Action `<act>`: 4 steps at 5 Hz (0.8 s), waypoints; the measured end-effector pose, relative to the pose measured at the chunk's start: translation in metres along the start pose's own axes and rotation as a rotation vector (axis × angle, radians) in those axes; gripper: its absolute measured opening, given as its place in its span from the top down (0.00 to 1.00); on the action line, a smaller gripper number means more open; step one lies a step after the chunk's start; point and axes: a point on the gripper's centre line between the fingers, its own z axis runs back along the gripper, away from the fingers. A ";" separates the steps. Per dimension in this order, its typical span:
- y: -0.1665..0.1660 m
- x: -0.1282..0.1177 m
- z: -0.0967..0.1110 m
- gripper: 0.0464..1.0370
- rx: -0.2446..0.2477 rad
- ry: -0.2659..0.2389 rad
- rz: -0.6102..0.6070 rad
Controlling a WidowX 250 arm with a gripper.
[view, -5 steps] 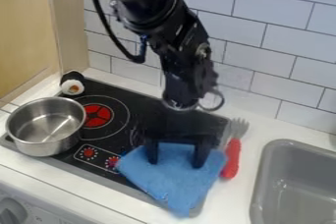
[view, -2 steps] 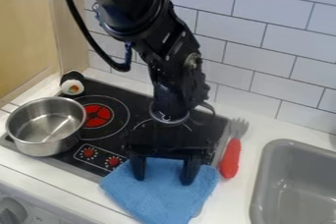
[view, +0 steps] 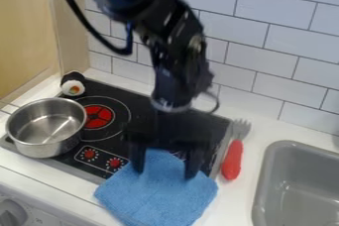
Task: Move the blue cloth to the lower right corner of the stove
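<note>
In the camera view, my tool (view: 165, 166) is spread wide at the blue cloth (view: 159, 193), which lies over the lower right of the stove (view: 140, 100). The pot (view: 47, 146) on the left shows its shiny bottom.

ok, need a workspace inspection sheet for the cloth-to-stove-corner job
Surface: black stove in white counter
Job's things: blue cloth across stove's front right edge, onto counter
Clutter: steel pot at stove's left; sushi toy behind it; red-handled fork right of stove
Gripper: fingers apart, at cloth's rear part
Cables: black cable loops beside arm
Surroundings: tiled wall behind, grey sink right
</note>
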 end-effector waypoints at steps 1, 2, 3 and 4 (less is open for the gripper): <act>-0.004 0.011 0.014 0.04 -0.009 -0.036 -0.009; -0.004 0.016 0.030 0.04 -0.023 -0.075 -0.001; -0.002 0.021 0.053 0.04 -0.054 -0.158 0.004; -0.002 0.021 0.054 0.04 -0.055 -0.161 0.004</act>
